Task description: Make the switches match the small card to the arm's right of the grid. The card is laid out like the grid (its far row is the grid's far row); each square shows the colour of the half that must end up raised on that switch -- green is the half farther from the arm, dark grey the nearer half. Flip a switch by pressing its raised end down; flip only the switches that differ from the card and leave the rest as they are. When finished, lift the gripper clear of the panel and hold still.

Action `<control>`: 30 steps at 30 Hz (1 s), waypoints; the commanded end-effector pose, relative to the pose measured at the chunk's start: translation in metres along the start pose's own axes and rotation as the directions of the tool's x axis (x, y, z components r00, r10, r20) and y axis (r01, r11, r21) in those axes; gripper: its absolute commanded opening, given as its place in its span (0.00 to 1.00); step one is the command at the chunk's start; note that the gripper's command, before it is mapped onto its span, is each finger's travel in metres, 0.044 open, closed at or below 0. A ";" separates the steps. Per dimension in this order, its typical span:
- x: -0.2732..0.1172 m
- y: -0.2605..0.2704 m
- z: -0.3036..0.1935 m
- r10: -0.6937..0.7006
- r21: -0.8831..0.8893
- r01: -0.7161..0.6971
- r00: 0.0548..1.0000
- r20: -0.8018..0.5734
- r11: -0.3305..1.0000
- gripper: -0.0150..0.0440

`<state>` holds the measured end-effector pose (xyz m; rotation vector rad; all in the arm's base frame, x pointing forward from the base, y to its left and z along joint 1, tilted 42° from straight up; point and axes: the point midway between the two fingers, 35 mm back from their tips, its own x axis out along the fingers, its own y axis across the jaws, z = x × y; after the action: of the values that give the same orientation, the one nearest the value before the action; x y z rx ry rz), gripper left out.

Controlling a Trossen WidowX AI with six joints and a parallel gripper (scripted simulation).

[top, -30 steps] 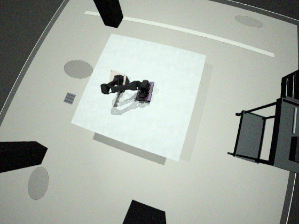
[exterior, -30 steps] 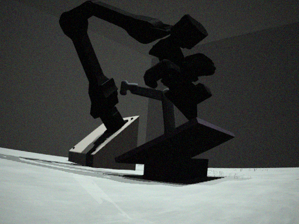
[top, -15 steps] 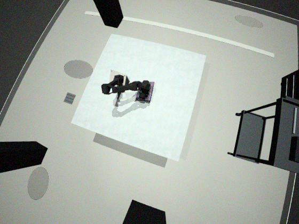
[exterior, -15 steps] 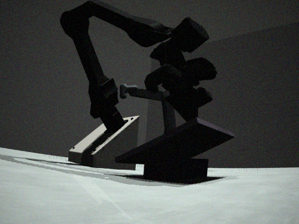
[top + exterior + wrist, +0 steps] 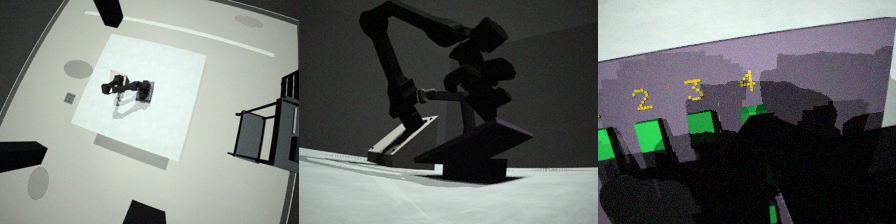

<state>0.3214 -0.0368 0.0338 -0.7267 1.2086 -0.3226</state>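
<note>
gripper [image 5: 763, 165] fully closed, nothing between the fingers; in wrist view it is a dark mass filling the lower frame, down close on the purple switch panel [image 5: 818, 45]; whether it touches a switch can't be told, too dark; just past its tip sits the column 4 switch [image 5: 752, 113], only its green far half showing, near half hidden behind the gripper; to the gripper's left, column 3 switch [image 5: 702, 123] and column 2 switch [image 5: 649, 135], both with green halves visible; another green half cut off at the left edge; yellow digits 2, 3, 4 printed on the panel beyond the switches; a sliver of green shows low down beside the gripper; card hidden in wrist view; exterior view: arm [image 5: 387, 61] bent over, gripper [image 5: 487, 112] down at the tilted panel [image 5: 512, 133]; beige base plate [image 5: 387, 138] under the arm base, beside the panel; top view: arm [image 5: 125, 86] reaching across to the panel [image 5: 151, 90] on the white mat [image 5: 160, 106]; switch states too small there.
</note>
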 end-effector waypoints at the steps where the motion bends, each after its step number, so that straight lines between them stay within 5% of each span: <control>1: 0.001 0.001 -0.001 0.006 -0.005 -0.006 1.000 -0.001 1.000 0.25; 30: 0.005 0.001 -0.001 0.005 -0.005 -0.005 1.000 -0.001 1.000 0.25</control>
<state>0.3231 -0.0387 0.0313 -0.7260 1.2072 -0.3221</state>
